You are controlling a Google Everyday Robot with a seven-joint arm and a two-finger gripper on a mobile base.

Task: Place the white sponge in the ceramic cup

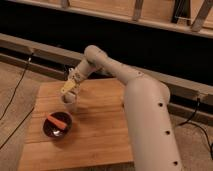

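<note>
Resting directly above the ceramic cup (69,105), the tip of the gripper shows as a pale cream block; whether the gripper has hold of anything, and how far its fingers are parted, cannot be told. The cup stands upright on the counter (100,130), a light wooden board with visible grain, near its left-centre. Just in front and to the left of the cup sits a dark round bowl (56,126) holding an orange piece (58,121) that lies across its interior. The bowl and cup are close together, but whether they touch cannot be told.

The robot arm (140,100), off-white and jointed, reaches from the lower right of the view up and over to the left, bending down toward the cup. The counter stands on a grey, speckled floor (15,85). Dark cables (12,100) trail across the floor on the left, and another cable (197,122) lies on the right. Behind the counter runs a low grey ledge (40,52), with a dark recess (125,35) above it and pale wooden framing (150,10) along the top edge.
</note>
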